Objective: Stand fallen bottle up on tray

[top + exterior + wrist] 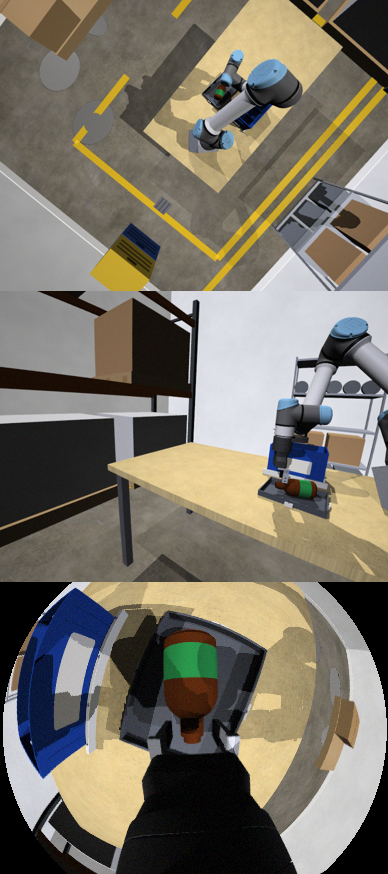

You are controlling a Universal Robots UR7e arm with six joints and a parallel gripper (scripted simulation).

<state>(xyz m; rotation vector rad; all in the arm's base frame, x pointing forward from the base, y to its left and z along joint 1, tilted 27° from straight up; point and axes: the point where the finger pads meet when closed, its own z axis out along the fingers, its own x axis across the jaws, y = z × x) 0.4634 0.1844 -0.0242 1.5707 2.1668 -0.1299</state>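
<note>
A brown bottle with a green label [220,92] [306,489] [190,659] lies on its side on the dark grey tray [209,96] [272,496] [231,674]. In the wrist view its neck points toward my gripper and its base away. My gripper [283,480] [192,728] points down and is open, with one finger on each side of the neck and a gap on both sides. The tips are low, at about the neck's upper side in the exterior view; exact depth is unclear. In the top view the fingers are hidden by the wrist.
The blue crate [251,121] [318,464] [52,644] stands close beside the tray, with a pale strip [270,472] [101,677] along its base between them. The table [269,28] [188,469] [280,774] carries both. My upper arm passes over the crate.
</note>
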